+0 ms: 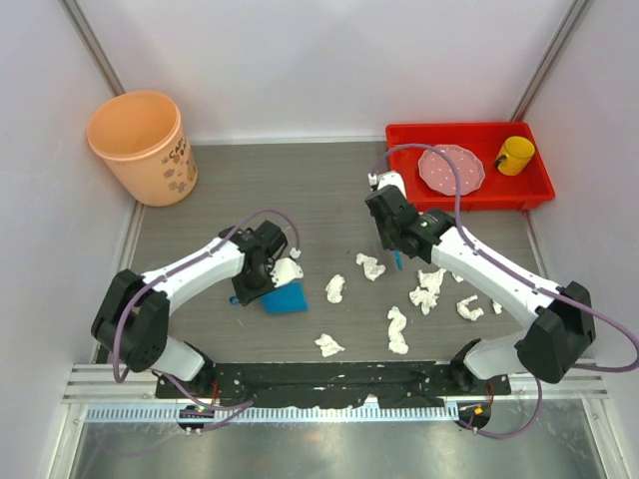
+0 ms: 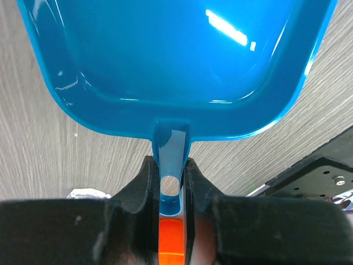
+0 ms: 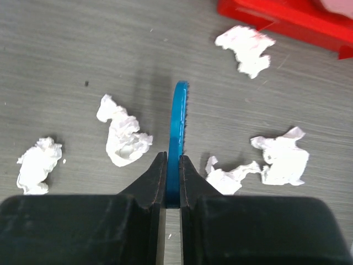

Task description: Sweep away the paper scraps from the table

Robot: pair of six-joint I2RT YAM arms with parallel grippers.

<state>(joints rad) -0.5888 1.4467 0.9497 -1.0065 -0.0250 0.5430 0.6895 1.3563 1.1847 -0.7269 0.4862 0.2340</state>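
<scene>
Several crumpled white paper scraps lie on the dark grey table, at the middle, near the front and to the right. My left gripper is shut on the handle of a blue dustpan, whose pan sits low over the table; one scrap lies beside it. My right gripper is shut on a thin blue brush, held upright between scraps.
An orange bucket stands at the back left corner. A red tray at the back right holds a pink plate and a yellow cup. White walls enclose the table on three sides.
</scene>
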